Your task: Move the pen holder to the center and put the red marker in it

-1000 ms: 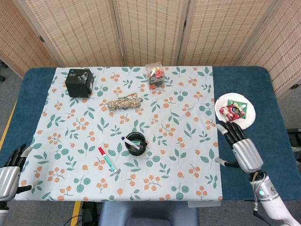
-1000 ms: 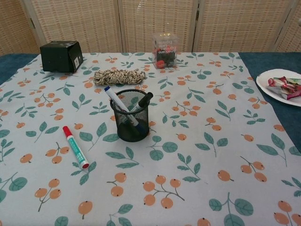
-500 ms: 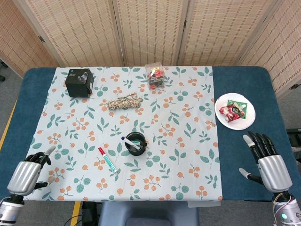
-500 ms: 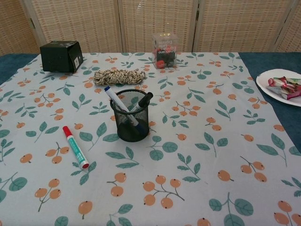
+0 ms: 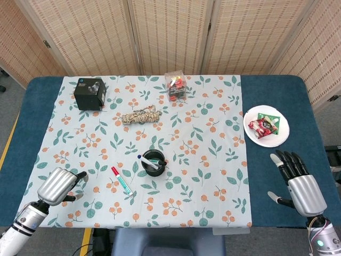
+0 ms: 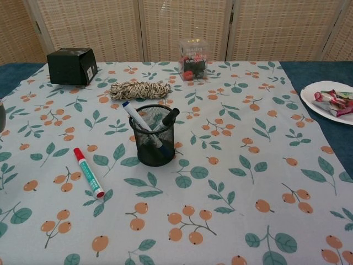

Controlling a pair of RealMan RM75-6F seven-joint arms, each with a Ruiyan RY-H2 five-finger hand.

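The black mesh pen holder (image 5: 153,163) stands upright near the middle of the floral cloth and holds a blue-capped pen and a dark one; the chest view shows this pen holder (image 6: 155,142) too. The red marker (image 5: 121,180) lies flat on the cloth just left of the holder, apart from it, and is plain in the chest view as the red marker (image 6: 89,171). My left hand (image 5: 57,185) hovers over the cloth's front left corner, well left of the marker, holding nothing, fingers pointing right. My right hand (image 5: 298,182) is over the blue table at the front right, fingers spread and empty.
A black box (image 5: 89,93) sits at the back left, a rope bundle (image 5: 140,116) behind the holder, and a clear box of red items (image 5: 176,85) at the back middle. A white plate (image 5: 280,138) with snack packets lies at the right. Folding screens stand behind the table.
My left hand has come to the right, from the table's front left edge onto the cloth's corner. My right hand drew back from the cloth's right edge, then rose slightly.
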